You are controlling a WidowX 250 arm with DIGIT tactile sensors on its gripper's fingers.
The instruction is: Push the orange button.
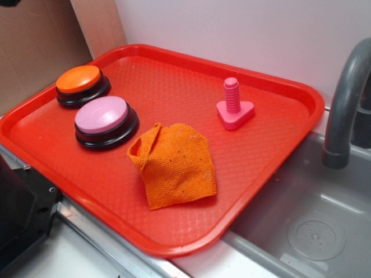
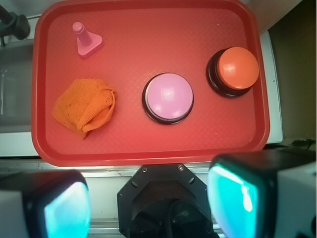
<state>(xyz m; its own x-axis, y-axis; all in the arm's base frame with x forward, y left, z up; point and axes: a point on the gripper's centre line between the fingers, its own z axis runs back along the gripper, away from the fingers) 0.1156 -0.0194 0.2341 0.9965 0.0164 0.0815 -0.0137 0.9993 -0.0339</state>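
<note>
The orange button (image 1: 79, 83) (image 2: 236, 70), a glossy orange dome on a black base, sits at the tray's far left corner in the exterior view and at the upper right in the wrist view. My gripper (image 2: 148, 206) hangs high above the robot base, outside the tray's near edge, well short of the button. Its two teal-padded fingers (image 2: 233, 201) stand wide apart with nothing between them. The gripper does not show in the exterior view.
A red tray (image 1: 272, 139) (image 2: 148, 153) holds a pink button (image 1: 104, 119) (image 2: 168, 96), a crumpled orange cloth (image 1: 174, 165) (image 2: 84, 106) and a pink bolt on a triangular base (image 1: 233, 107) (image 2: 85, 40). A grey sink (image 1: 307, 226) with faucet (image 1: 345, 104) lies to the right.
</note>
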